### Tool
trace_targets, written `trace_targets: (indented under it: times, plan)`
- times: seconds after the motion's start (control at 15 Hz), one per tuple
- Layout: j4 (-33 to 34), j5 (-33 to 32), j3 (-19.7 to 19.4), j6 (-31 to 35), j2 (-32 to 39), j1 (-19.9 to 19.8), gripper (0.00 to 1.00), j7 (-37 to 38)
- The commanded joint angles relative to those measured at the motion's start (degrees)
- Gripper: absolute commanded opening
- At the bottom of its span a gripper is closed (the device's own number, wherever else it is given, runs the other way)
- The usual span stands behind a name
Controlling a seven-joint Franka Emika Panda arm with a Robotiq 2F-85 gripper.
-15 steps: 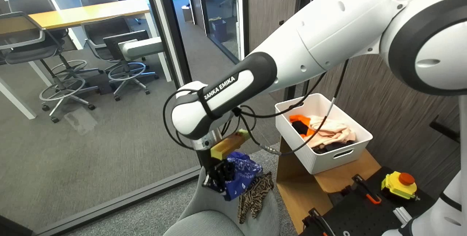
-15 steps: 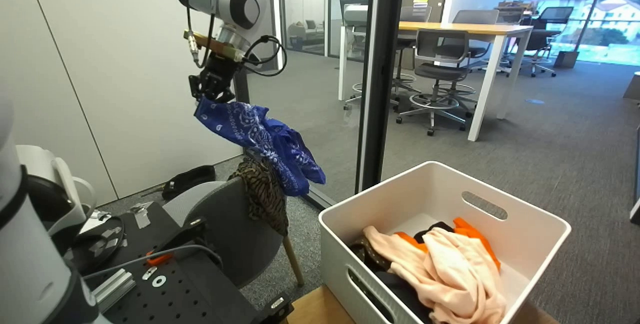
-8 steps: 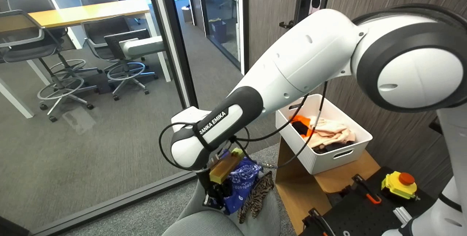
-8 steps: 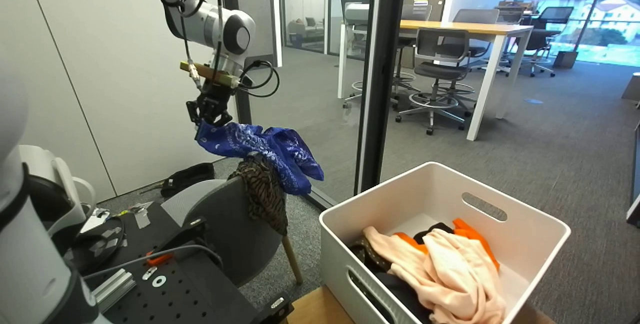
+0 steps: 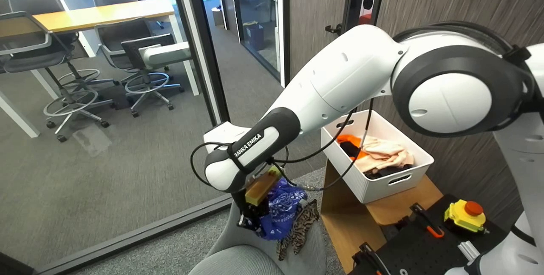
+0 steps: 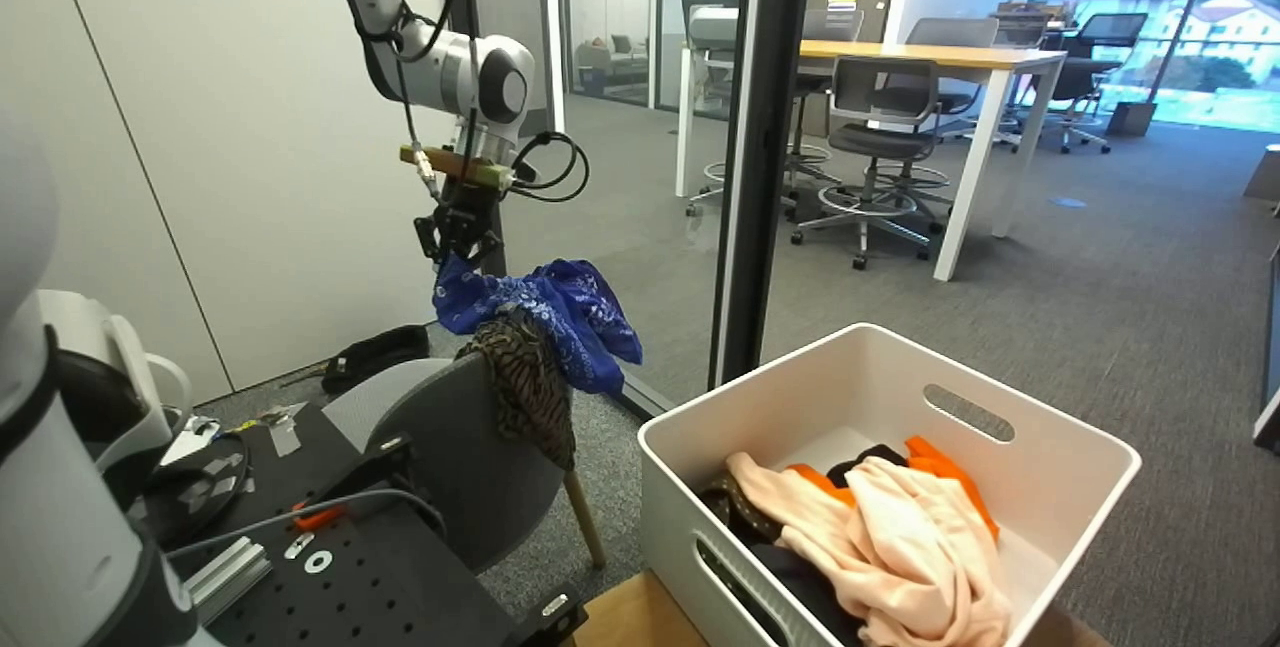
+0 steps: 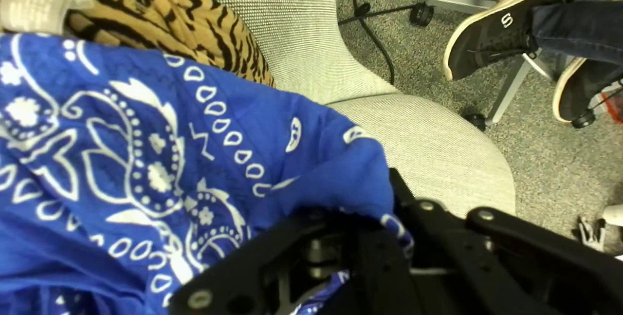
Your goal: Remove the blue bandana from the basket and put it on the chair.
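The blue bandana has a white paisley print. It hangs from my gripper and drapes over the back of the grey chair, on top of a tiger-print cloth. In the wrist view my gripper is shut on a bunched edge of the bandana; the cloth partly hides the fingertips. The gripper is above the chair seat, beside the backrest. The white basket stands apart from the chair and holds peach, orange and dark cloths.
The basket stands on a wooden stand. A black pegboard table with tools is beside the chair, with a yellow and red emergency button on it. A glass wall with a dark frame is behind. A person's shoe shows near the chair.
My gripper has come down with the bandana, then shifted towards the chair back. The bandana's held part is now lower and bunched closer to the backrest.
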Motion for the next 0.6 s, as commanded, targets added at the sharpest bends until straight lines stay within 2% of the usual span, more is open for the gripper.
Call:
trace_targets:
  times: [0.0,0.47,0.53]
  plan:
    - [2.49,-1.0,-0.39,-0.87,0.48,-0.16,0.43,1.01]
    - [0.2,-0.93,-2.09,-1.51,-4.01,-2.52,0.96,1.13]
    - [-0.91,-0.57,-2.43,-2.72,-5.88,-3.66,0.99,0.86]
